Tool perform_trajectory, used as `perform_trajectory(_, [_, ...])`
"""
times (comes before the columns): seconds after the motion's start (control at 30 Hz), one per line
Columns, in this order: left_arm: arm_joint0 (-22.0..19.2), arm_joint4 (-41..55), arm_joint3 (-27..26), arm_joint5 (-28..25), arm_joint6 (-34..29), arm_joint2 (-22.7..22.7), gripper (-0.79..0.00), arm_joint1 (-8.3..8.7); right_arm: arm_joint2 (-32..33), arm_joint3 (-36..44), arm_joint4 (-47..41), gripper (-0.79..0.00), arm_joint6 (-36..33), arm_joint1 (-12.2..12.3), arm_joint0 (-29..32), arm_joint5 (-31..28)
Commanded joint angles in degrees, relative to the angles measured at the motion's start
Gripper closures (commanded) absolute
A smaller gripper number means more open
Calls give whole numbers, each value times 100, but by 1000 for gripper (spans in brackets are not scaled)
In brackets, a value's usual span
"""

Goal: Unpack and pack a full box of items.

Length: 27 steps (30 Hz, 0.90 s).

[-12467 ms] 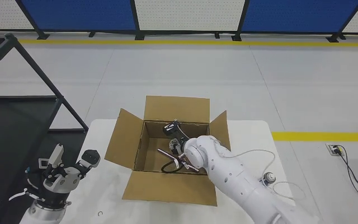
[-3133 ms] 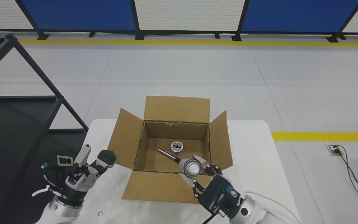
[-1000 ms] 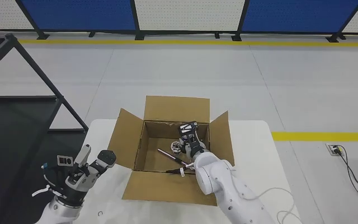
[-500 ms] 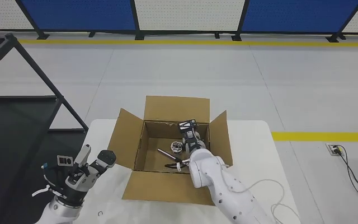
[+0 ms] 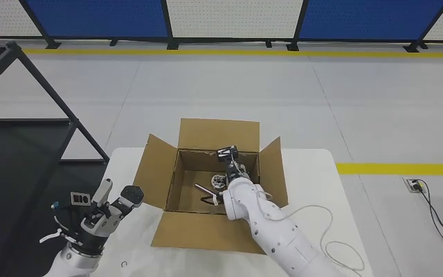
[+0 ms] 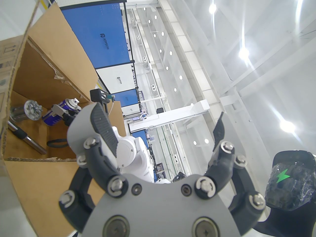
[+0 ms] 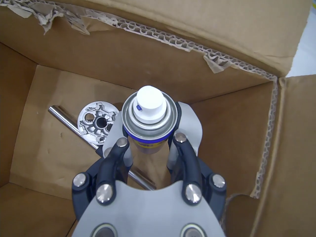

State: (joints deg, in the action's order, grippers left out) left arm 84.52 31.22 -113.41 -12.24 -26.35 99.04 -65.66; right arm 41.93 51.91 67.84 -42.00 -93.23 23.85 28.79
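Overhead, box: one cardboard box (image 5: 219,133) stands on the white table (image 5: 313,181), with all four flaps folded outward.
Overhead, in the way: the right arm leans in over the box's near wall and hides part of the box floor.
Overhead, left side: the left gripper (image 5: 116,197) hangs just off the box's left flap, apart from it.
Left wrist, jaws: released and spread wide, with nothing between them.
Left wrist, contents: one steel rod (image 6: 27,138) and one black loop (image 6: 56,143) lie on the box floor, near each other.
Right wrist, jaws: the right gripper (image 7: 151,127) is clenched round one blue spray can (image 7: 149,109), its white nozzle towards the camera.
Right wrist, can's place: inside the box walls, near a back corner. Whether it touches the floor cannot be told.
Right wrist, floor: one toothed metal disc (image 7: 98,122) lies just beside the can. The rod runs past the disc's edge, and whether they touch is unclear.
Count: one box, one can, one disc, one rod, one loop.
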Motion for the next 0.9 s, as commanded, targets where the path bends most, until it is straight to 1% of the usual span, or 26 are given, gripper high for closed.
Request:
perform_trajectory(0.0, [0, 0, 0, 0, 0, 0, -785, 0, -10, -198, -66, 0, 22, -61, -68, -20])
perform_trajectory(0.1, [0, 0, 0, 0, 0, 0, -785, 0, -14, -468, -142, 0, 82, -150, -163, -32])
perform_trajectory(0.13, [0, 0, 0, 0, 0, 0, -785, 0, -12, -547, -170, -37, 103, -178, -190, -39])
perform_trajectory(0.17, [0, 0, 0, 0, 0, 0, -785, 0, -10, -630, -192, -172, 121, -204, -214, -40])
perform_trajectory(0.2, [0, 0, 0, 0, 0, 0, -785, 0, -5, -704, -215, -219, 142, -230, -237, -42])
perform_trajectory(0.3, [0, 0, 0, 0, 0, 0, -785, 0, 11, -905, -264, -262, 209, -299, -303, -45])
perform_trajectory(0.53, [0, 0, 0, 0, 0, 0, -785, 0, 55, -1253, -317, -286, 309, -428, -418, -108])
perform_trajectory(0.57, [0, 0, 0, 0, 0, 0, -785, 0, 62, -1287, -321, -323, 317, -443, -429, -121])
perform_trajectory(0.67, [0, 0, 0, 0, 0, 0, -785, 0, 81, -1365, -318, -385, 352, -484, -442, -137])
perform_trajectory(0.73, [0, 0, 0, 0, 0, 0, -785, 0, 99, -1392, -309, -526, 372, -506, -443, -145])
perform_trajectory(0.87, [0, 0, 0, 0, 0, 0, -785, 0, 146, -1405, -263, -573, 406, -531, -422, -146])
